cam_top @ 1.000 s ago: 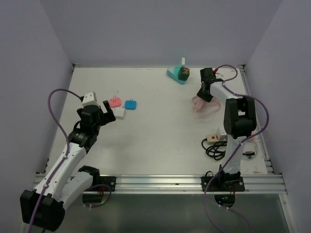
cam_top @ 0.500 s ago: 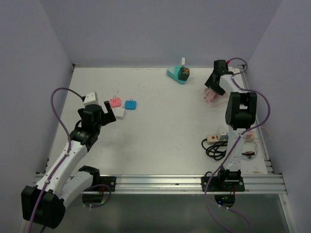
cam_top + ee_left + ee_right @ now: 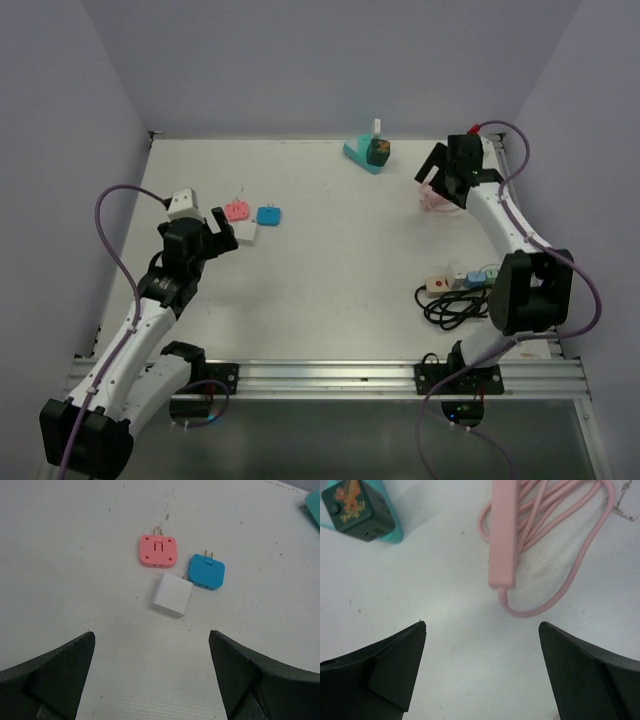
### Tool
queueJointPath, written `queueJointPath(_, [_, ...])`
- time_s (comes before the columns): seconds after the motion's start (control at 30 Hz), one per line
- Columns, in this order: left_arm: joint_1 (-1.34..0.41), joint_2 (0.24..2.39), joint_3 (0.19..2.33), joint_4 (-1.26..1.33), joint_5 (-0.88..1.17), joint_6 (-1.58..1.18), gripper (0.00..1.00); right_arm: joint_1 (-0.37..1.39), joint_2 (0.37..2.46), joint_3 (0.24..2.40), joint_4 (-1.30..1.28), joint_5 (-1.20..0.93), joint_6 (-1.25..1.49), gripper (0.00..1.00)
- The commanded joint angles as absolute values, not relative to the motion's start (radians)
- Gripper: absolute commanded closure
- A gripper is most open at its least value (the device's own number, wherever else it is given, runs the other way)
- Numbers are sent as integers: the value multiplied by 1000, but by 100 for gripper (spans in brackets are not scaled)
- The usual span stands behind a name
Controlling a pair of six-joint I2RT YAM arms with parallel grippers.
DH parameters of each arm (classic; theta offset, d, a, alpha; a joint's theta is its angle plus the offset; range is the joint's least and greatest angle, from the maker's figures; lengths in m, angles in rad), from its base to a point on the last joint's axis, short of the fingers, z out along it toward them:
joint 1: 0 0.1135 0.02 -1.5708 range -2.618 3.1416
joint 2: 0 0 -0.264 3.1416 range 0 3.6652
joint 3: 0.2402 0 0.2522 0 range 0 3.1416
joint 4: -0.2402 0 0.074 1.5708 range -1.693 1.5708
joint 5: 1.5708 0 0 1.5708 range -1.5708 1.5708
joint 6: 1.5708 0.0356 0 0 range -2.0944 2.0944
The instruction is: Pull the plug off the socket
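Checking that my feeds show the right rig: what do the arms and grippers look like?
The left arm and right arm share white links with black joints, each trailing a looping purple cable. The left gripper and right gripper are black, with two broad wedge-shaped fingers each.

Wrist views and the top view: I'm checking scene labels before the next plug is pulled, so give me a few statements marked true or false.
1. The left gripper is open and empty. True.
2. The pink adapter is stacked on the blue adapter. False: they lie side by side, apart.
3. The right gripper is shut on the pink power strip. False: it is open, above the strip.
4. The pink cable lies looped beside that strip. True.
5. A white power strip lies near the right arm's base. True.
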State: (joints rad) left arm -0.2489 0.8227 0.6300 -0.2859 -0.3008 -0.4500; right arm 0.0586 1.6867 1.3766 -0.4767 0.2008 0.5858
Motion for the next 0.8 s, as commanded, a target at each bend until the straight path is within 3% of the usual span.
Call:
queueJointPath(0.0, [-244,799,624,-253,-282,-445,1,127,1525,1261,-494,282,612,1])
queueJointPath(0.43, [-247,778,624,-265,-287,-448,0,167,1076,881,-848,477,885,1])
queueJointPath(0.77, [-250,785,623,-265,-282,-451,0,150,1117,798,-835,482,1077,3])
